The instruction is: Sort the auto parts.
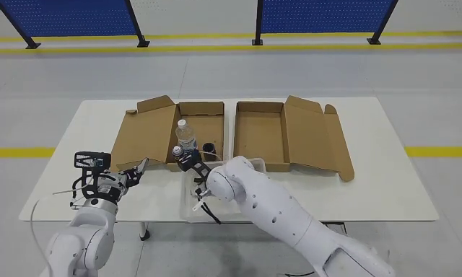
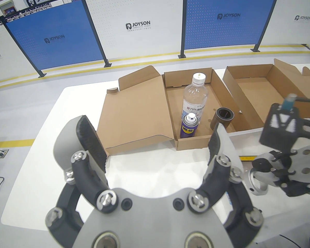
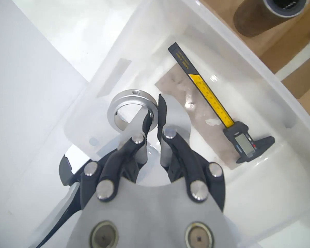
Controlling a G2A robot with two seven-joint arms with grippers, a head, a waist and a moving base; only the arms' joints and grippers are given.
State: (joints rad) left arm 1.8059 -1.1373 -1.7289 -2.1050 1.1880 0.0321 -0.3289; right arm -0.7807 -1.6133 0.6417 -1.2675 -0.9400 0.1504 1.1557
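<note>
partly hidden, the metal ring [image 3: 130, 94] sits pinched in the right jaws while left jaws gape empty.

Left gripper [image 2: 152, 130] spread, right gripper [image 3: 154, 116] clamped.

white table [image 1: 375, 190] | left cardboard box [image 1: 148, 136], open | right cardboard box [image 1: 256, 136], open | clear plastic bin [image 3: 134, 26] in front

Arms [image 1: 274, 205]: glossy white rounded shells. Black frame mount [image 1: 93, 160] at left wrist. Left gripper [image 2: 152, 127]: silver plate, black links, round silver screws, grey fingers [image 2: 66, 143] faced with black ribbed pads [image 2: 91, 143]. Right gripper [image 3: 155, 114]: same plate, links, screws; same grey fingers with black pads [image 3: 162, 105].
</note>
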